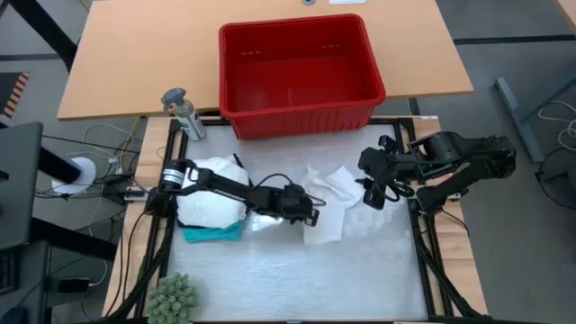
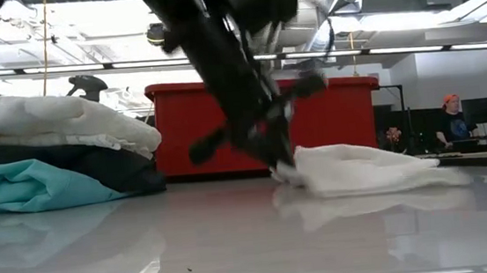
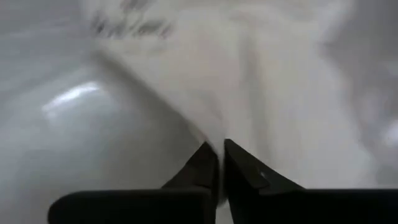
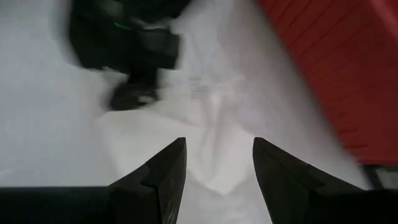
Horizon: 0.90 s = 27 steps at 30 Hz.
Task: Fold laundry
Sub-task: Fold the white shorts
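Your left end effector (image 1: 314, 214) is pinched closed on the near edge of the white cloth (image 1: 335, 200), which lies rumpled on the counter (image 1: 297, 279) directly ahead of it. Your right end effector (image 1: 371, 196) hangs above the cloth's far side, fingers apart, holding nothing. Behind the left end effector, beside its arm, sits the pile of laundry (image 1: 209, 205): white over black over teal.

Soft matt cloth laundry (image 1: 331, 193) on a glossy, smooth counter (image 1: 297, 270); ribbed red plastic basket (image 1: 301, 112); fuzzy green plant (image 1: 173, 300).
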Motion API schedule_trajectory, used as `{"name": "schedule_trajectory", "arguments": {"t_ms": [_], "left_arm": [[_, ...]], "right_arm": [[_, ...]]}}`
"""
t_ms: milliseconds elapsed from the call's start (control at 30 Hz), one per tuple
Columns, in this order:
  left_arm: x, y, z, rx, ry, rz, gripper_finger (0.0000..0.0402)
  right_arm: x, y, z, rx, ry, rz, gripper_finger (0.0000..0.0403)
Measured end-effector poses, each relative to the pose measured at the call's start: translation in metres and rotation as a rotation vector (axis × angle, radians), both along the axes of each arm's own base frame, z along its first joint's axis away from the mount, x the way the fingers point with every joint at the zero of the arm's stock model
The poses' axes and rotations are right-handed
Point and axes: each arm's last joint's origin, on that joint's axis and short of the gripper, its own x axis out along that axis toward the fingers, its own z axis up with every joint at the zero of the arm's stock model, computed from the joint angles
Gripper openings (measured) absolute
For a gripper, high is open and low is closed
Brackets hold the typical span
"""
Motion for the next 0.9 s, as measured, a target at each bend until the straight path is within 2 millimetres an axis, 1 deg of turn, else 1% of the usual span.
{"name": "schedule_trajectory", "arguments": {"t_ms": [133,233,300,400,500,533,600,633,733,800,900], "left_arm": [[-0.009,-0.010,0.040,0.015,-0.059,-0.094,0.0002],[-0.024,-0.020,0.062,0.040,-0.037,-0.158,0.0001],[-0.036,-0.029,0.081,0.042,-0.043,-0.198,0.0001],[-0.052,-0.036,0.108,0.041,-0.072,-0.267,0.0000],[-0.066,-0.043,0.129,0.044,-0.095,-0.350,0.0000],[-0.071,-0.046,0.135,0.035,-0.109,-0.376,0.0000],[-0.081,-0.053,0.144,0.023,-0.114,-0.413,0.0000],[-0.085,-0.056,0.148,0.023,-0.116,-0.423,0.0000],[-0.092,-0.063,0.153,0.044,-0.124,-0.374,0.0000],[-0.094,-0.065,0.154,0.079,-0.124,-0.321,0.0000],[-0.094,-0.063,0.154,0.108,-0.132,-0.261,0.0000]], "right_arm": [[0.001,-0.007,0.003,-0.040,-0.005,0.057,0.0209],[0.004,-0.013,0.005,-0.016,-0.021,0.107,0.0209],[0.007,-0.017,0.007,-0.007,-0.040,0.145,0.0209],[0.012,-0.023,0.010,0.017,-0.083,0.214,0.0209],[0.021,-0.030,0.012,0.075,-0.143,0.272,0.0209],[0.025,-0.033,0.009,0.101,-0.151,0.288,0.0209],[0.035,-0.037,0.000,0.135,-0.156,0.317,0.0209],[0.040,-0.039,-0.007,0.141,-0.147,0.341,0.0209],[0.059,-0.039,-0.034,0.165,-0.120,0.402,0.0209],[0.071,-0.037,-0.047,0.227,-0.149,0.437,0.0209],[0.078,-0.026,-0.056,0.320,-0.197,0.498,0.0209]]}}
